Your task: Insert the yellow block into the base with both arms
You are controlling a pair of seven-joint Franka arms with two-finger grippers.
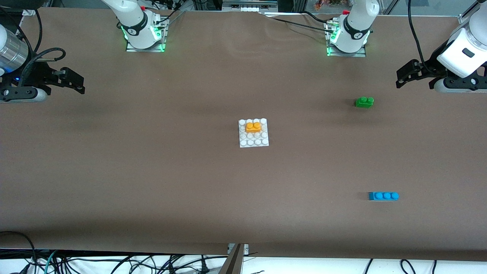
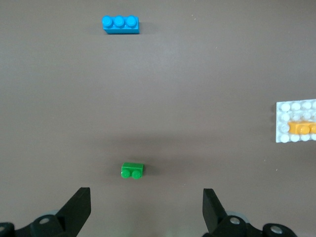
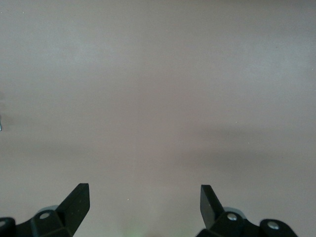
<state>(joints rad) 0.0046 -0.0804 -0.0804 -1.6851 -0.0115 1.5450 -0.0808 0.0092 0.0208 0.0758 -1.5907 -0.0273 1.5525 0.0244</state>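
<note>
The yellow block [image 1: 253, 126] sits on the white studded base [image 1: 253, 141] in the middle of the table, in the rows of the base farther from the front camera. Both also show at the edge of the left wrist view: the block [image 2: 302, 128] on the base [image 2: 295, 108]. My left gripper [image 1: 407, 76] is open and empty, raised at the left arm's end of the table, over bare table close to the green brick. In its wrist view [image 2: 146, 210] nothing is between its fingers. My right gripper [image 1: 74, 80] is open and empty, raised at the right arm's end, over bare table [image 3: 144, 207].
A green two-stud brick [image 1: 364, 101] lies toward the left arm's end, also seen in the left wrist view [image 2: 133, 170]. A blue three-stud brick [image 1: 383, 196] lies nearer the front camera, seen too in the left wrist view [image 2: 120, 24]. Cables hang along the table's front edge.
</note>
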